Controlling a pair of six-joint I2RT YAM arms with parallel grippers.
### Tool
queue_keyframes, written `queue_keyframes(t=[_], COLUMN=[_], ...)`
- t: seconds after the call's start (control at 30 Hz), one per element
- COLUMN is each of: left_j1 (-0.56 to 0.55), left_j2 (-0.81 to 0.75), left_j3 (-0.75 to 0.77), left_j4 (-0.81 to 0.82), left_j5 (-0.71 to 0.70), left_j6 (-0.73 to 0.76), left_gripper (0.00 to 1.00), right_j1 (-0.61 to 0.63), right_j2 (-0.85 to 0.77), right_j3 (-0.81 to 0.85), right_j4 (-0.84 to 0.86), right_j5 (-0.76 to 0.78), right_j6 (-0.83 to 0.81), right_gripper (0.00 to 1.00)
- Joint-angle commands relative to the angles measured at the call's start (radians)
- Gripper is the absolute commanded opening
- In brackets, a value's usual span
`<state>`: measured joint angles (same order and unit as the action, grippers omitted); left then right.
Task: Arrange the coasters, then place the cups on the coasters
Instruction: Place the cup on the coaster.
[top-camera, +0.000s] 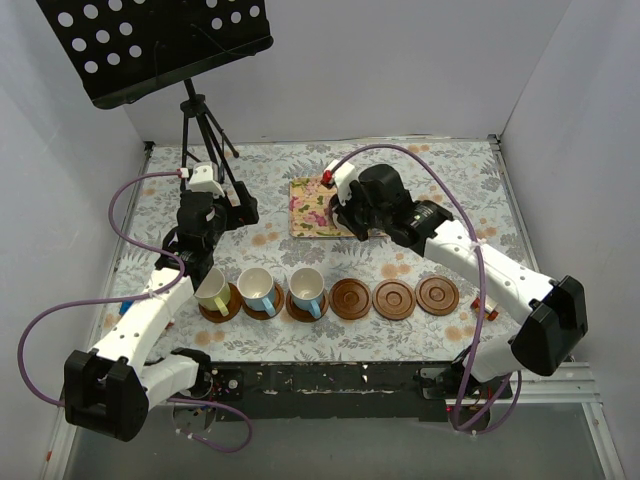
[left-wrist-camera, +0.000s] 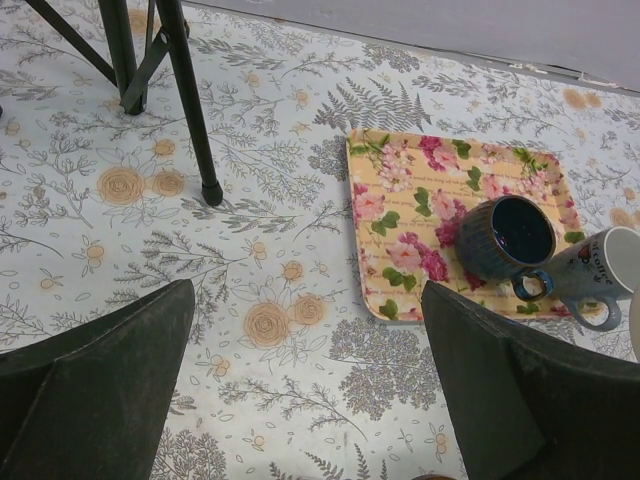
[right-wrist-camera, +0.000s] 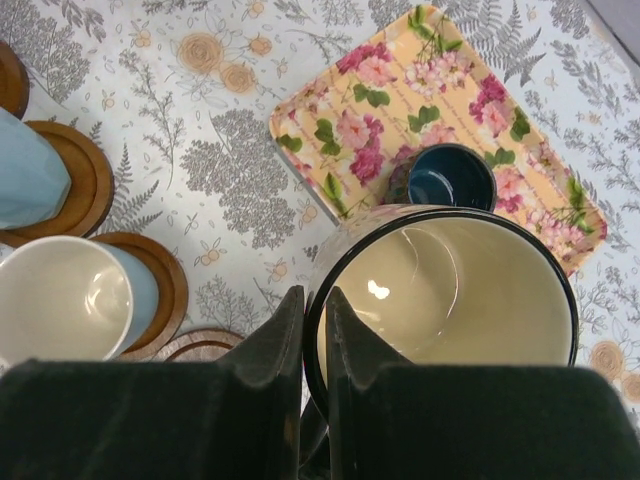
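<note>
Six brown coasters lie in a row near the front. The left three carry a pale yellow-green cup (top-camera: 212, 288) and two light blue cups (top-camera: 257, 288) (top-camera: 307, 287). The right three coasters (top-camera: 350, 298) (top-camera: 394, 298) (top-camera: 437, 295) are bare. My right gripper (right-wrist-camera: 315, 300) is shut on the rim of a cream cup (right-wrist-camera: 460, 290) with a dark rim, held above the near edge of the floral tray (right-wrist-camera: 330, 130). A dark blue cup (left-wrist-camera: 508, 238) and a grey-blue cup (left-wrist-camera: 600, 270) stand on that tray. My left gripper (left-wrist-camera: 310, 380) is open over bare tablecloth, left of the tray.
A black music stand (top-camera: 150, 45) on a tripod (top-camera: 205, 130) stands at the back left, one leg (left-wrist-camera: 190, 110) just beyond my left gripper. White walls close in the table on three sides.
</note>
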<state>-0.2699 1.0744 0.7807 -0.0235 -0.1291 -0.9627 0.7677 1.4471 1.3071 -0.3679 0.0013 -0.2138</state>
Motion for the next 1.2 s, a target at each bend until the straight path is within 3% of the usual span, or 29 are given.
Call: queue_keyframes(t=[0.0, 0.4, 0.93, 1.17], left_j1=[0.005, 0.005, 0.006, 0.005], left_j2=[-0.028, -0.033, -0.034, -0.036], left_j3=[0.026, 0.025, 0.023, 0.022], left_j4=[-0.001, -0.003, -0.003, -0.003], left_j5=[0.011, 0.017, 0.022, 0.017], left_j6=[0.001, -0.004, -0.007, -0.007], left_gripper=[0.98, 0.98, 0.98, 0.98], right_j1=[0.002, 0.064, 0.117, 0.194], right_j2=[-0.094, -0.166, -0.214, -0.218], right_j3=[-0.032, -0.170, -0.218, -0.269], right_j4=[0.053, 0.064, 0.018, 0.021], right_j5=[0.008, 0.040, 0.049, 0.120], right_j6=[0.042, 0.091, 0.099, 0.125], right_gripper=[0.01, 0.01, 0.01, 0.01])
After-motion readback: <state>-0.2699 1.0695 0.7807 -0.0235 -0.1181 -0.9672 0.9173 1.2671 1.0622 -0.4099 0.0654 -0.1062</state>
